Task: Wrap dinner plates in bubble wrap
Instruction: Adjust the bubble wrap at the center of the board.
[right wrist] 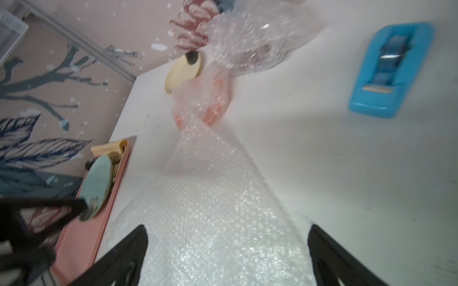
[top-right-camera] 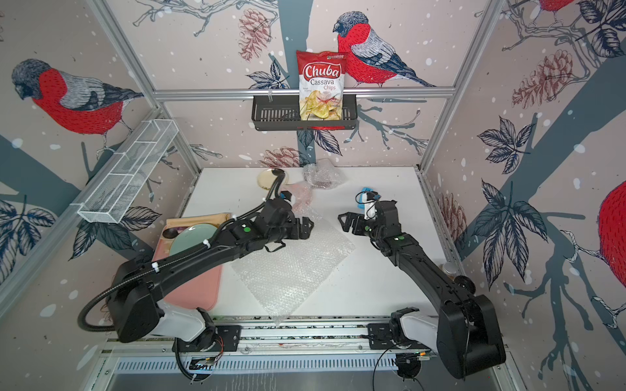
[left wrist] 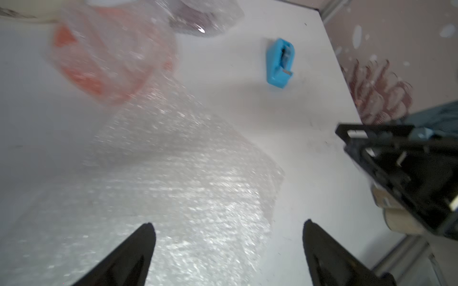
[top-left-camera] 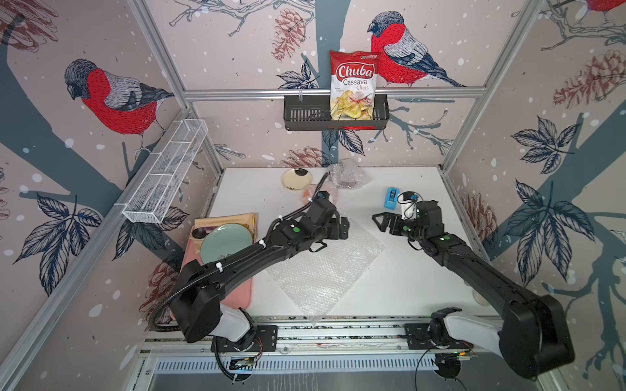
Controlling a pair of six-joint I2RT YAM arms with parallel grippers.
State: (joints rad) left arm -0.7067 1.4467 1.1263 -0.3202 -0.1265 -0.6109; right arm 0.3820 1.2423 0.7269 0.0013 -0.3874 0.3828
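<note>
Clear wrap covers two plates (cream plate bare); one sheet flat; two grippers spread.

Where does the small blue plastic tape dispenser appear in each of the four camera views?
Both top views: the small blue plastic tape dispenser stands far right on the white table.
Left wrist view: it sits alone on bare table.
Right wrist view: it looks close and blurred.
Shared landmark: the crumpled clear bubble wrap bundle lies near it in every view.
</note>
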